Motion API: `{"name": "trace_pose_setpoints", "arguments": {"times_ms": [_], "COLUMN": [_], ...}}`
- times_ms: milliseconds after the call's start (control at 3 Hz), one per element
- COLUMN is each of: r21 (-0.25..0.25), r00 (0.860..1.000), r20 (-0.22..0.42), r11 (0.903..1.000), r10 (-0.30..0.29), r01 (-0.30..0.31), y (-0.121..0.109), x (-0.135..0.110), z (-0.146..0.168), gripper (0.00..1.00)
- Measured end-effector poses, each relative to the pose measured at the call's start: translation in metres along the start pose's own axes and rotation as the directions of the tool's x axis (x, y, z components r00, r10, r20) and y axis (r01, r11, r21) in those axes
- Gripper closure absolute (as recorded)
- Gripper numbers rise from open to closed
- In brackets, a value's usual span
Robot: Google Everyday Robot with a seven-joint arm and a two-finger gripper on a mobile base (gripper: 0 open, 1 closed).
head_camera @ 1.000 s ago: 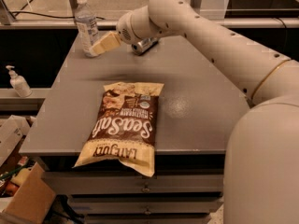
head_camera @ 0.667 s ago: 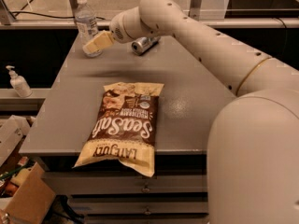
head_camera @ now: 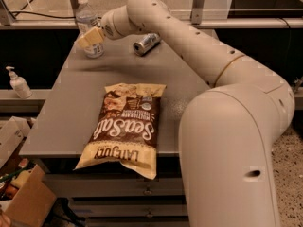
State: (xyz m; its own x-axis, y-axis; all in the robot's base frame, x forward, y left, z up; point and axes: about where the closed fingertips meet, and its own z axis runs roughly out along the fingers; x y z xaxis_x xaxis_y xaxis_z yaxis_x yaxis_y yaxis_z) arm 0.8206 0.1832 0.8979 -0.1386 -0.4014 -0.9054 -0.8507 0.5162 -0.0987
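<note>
My gripper (head_camera: 90, 38) hangs at the far left corner of the grey table (head_camera: 66, 103), right in front of a clear water bottle (head_camera: 86, 17) that stands upright there. The gripper overlaps the bottle's lower half; I cannot tell whether it touches it. A silver can (head_camera: 146, 43) lies on its side just to the right. A brown and cream chip bag (head_camera: 124, 126) lies flat on the table's near half, reaching over the front edge.
A white pump bottle (head_camera: 18, 83) stands on a ledge left of the table. A cardboard box (head_camera: 27, 203) and clutter sit on the floor at the lower left. The arm's large link (head_camera: 227, 141) fills the right side.
The gripper has moved a little left, from beside the water bottle to in front of it. The can now lies in plain sight. The bag has not moved.
</note>
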Motion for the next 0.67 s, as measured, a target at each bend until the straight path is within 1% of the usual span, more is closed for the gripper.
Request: {"name": "trace_pose_setpoints", "arguments": {"times_ms": [333,667], "r21": [-0.006,-0.018], "r00": [1.000,1.000], "r20": [0.008,0.016], "r11": [1.0000,0.9998], "r10": [0.004,0.000], "r01": [-0.004,0.000], "y": [0.0019,0.0060], "x": [-0.0090,-0.0132], "z": [0.0126,0.0197], "gripper": [0.18,0.41]}}
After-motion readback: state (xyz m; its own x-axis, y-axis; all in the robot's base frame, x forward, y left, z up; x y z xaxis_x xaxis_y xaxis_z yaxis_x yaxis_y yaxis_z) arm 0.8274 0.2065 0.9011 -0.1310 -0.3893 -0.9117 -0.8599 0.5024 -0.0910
